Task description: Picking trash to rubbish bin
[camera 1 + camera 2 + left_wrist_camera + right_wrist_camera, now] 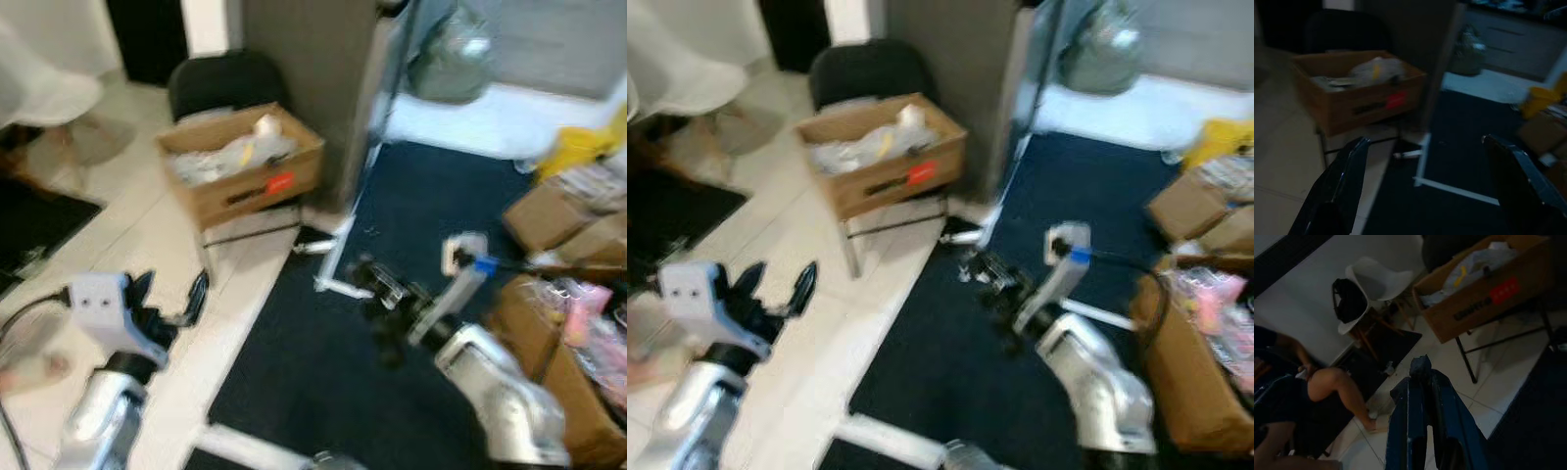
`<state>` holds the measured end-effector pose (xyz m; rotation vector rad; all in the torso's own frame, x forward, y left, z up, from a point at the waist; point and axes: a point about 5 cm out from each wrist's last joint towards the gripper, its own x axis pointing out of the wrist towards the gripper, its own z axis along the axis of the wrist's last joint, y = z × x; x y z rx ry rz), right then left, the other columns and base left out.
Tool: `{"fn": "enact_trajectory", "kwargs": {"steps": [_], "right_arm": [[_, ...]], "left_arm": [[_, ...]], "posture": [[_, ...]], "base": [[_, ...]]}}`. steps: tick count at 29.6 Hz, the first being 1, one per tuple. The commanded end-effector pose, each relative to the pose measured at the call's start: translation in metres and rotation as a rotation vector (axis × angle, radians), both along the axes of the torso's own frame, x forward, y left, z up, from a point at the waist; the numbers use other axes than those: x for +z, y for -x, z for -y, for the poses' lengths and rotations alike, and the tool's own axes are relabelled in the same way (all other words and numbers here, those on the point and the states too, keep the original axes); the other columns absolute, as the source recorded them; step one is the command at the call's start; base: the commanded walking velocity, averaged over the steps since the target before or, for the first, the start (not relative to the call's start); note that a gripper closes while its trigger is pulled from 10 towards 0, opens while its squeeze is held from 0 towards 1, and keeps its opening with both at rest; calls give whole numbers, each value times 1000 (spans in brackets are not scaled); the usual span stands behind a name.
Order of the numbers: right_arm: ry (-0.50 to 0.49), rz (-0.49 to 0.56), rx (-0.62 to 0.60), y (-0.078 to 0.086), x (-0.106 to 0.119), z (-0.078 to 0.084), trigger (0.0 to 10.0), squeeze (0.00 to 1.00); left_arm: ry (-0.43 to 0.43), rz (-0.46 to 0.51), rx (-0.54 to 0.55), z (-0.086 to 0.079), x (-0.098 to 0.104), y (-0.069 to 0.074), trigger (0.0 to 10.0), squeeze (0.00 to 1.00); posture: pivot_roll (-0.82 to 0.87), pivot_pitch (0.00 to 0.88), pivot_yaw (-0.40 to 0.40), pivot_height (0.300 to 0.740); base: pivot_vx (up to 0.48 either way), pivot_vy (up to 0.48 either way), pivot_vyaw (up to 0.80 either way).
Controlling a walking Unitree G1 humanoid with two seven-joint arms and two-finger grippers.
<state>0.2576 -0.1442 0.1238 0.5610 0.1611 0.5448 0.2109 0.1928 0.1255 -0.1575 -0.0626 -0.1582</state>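
i'm in the approach step, both arms raised. the left tool (167, 299) is wide open and empty; the right tool (1422, 382) is closed, holding nothing i can see. the cardboard box (240, 162) of trash sits ahead on a stand on the pale floor beside the dark carpet (392, 255). next i must find loose trash.

White chair (1378, 284), seated person (1327, 387), dark carpet (323, 362)
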Motion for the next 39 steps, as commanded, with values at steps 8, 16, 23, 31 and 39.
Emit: {"fn": "enact_trajectory", "kwargs": {"steps": [8,16,23,31,39], "right_arm": [[-5,-5,-18,-3,1,2,10000,0],[-2,-4,-8,-2,0,2,10000,0],[-2,-5,-10,-2,1,2,10000,0],[5,-5,-11,-2,1,2,10000,0],[17,-4,-9,-2,0,1,10000,0]], "left_arm": [[-28,-26,-5,0,-4,0,10000,0],[-32,-24,-6,0,-4,0,10000,0],[-32,-24,-6,1,-4,0,10000,0],[-34,-24,-8,1,-4,1,10000,0],[-35,-23,-8,1,-4,0,10000,0]], "posture": [[-103,0,-6,740],[-101,0,-7,740],[-101,0,-6,740],[-100,0,-8,740],[-97,0,-8,740]], "base": [[172,0,-700],[350,0,0],[325,0,0],[324,0,0],[327,0,0]]}}
